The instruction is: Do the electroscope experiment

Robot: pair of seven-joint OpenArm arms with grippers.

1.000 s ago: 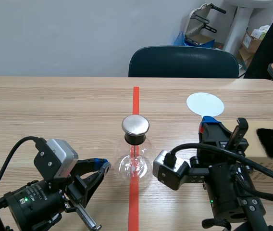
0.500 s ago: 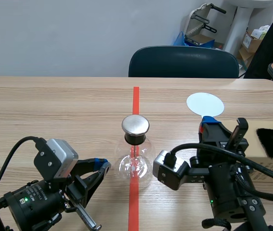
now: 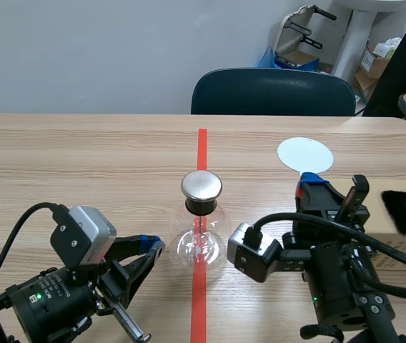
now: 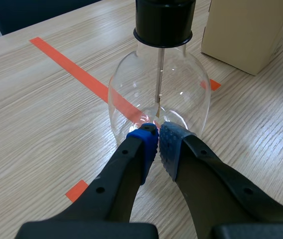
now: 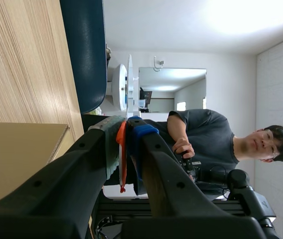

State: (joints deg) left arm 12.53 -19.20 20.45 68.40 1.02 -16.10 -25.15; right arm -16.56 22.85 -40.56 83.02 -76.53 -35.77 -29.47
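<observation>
Electroscope at table centre; both grippers closed, only the right one loaded.
The electroscope (image 3: 201, 239), a clear glass flask with a metal cap (image 3: 201, 186), stood on the red tape line (image 3: 201, 146). The left gripper (image 4: 157, 144) lay low beside it, pads together with nothing between them, tips at the glass wall and possibly touching it; contact was not certain. The right gripper (image 5: 124, 132) was clamped on the orange handle (image 5: 122, 164) of a white disc (image 3: 304, 154). A cardboard box (image 4: 246, 30) sat near the flask, on the right arm's side.
</observation>
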